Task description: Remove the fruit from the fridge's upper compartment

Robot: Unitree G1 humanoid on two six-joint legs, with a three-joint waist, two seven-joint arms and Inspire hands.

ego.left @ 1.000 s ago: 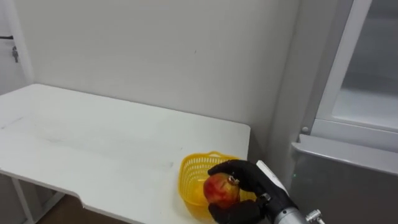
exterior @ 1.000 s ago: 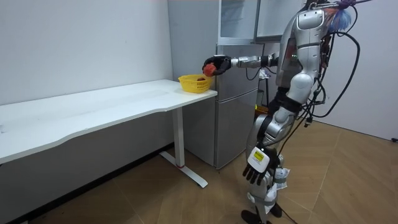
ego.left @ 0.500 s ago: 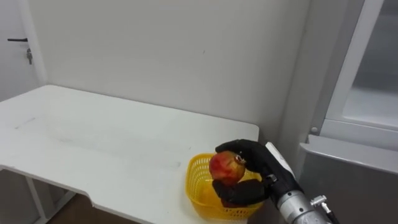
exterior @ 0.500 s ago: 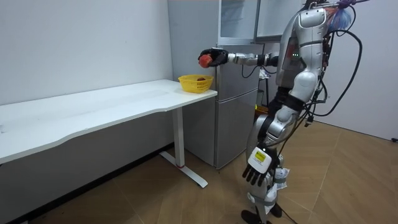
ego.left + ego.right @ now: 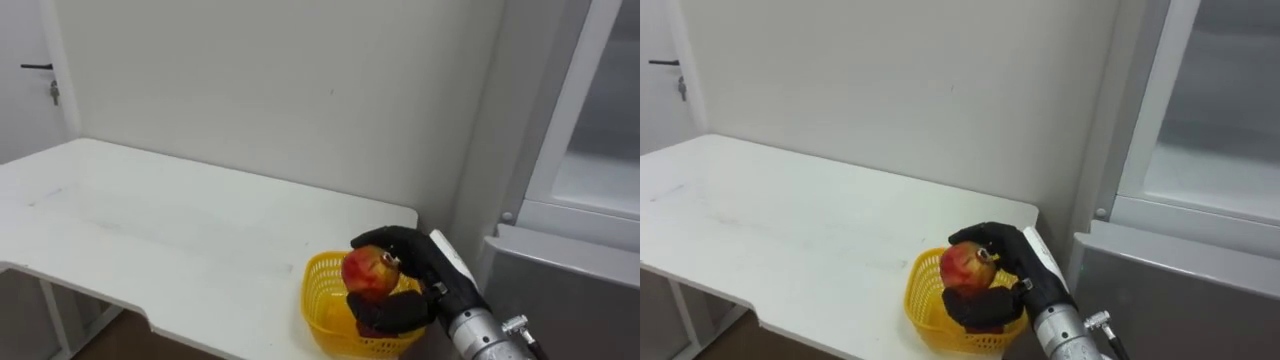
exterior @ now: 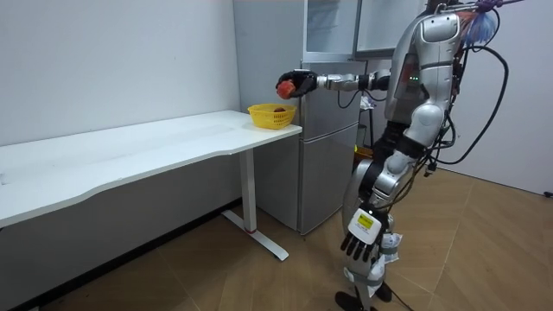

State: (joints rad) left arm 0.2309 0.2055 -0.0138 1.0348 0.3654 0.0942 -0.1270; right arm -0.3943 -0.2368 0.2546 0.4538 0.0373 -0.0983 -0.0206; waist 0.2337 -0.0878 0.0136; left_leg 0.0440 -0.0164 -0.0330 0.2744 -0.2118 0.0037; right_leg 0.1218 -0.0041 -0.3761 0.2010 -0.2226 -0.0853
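Our white table (image 5: 180,240) stretches away to the left of our right hand (image 5: 425,280). One yellow basket (image 5: 322,305) stands on its right end, below our curled fingers (image 5: 385,238) and reaching slightly left of them.

Both eye views look down from the robot's head, close, over the table's (image 5: 180,230) right end toward the wall (image 5: 260,90), with the fridge (image 5: 560,300) at their right edge. They overlap almost wholly. The room view stands well off, facing the table's front edge and the robot from the shoulders down. All three share the table's fridge-side corner, the basket (image 5: 322,300) and the right hand (image 5: 412,260) holding fruit (image 5: 368,272).
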